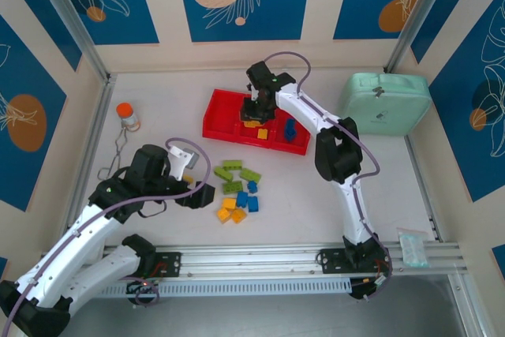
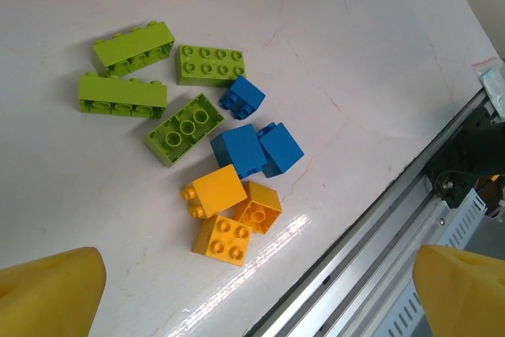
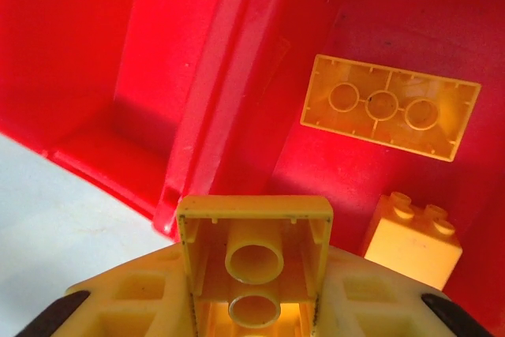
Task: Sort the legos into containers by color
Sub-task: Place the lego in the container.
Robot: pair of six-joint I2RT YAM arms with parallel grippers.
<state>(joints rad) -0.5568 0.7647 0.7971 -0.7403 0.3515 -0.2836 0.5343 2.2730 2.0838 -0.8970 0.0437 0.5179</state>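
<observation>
I am holding a yellow brick (image 3: 254, 250) clenched in the right gripper (image 3: 252, 309), with its hollow underside facing the wrist camera. The middle compartment (image 3: 331, 171) of the red tray (image 1: 215, 120), where two yellow legos (image 3: 390, 108) are already lying, is sitting just ahead of the fingertips and slightly to their right. The divider (image 3: 213, 100) is running ahead on their left. So I am judging that the drop needs a small push forward and to the right. The left gripper (image 2: 256, 290) is hanging wide open, and the loose legos (image 2: 237, 151) are lying just ahead of it.
</observation>
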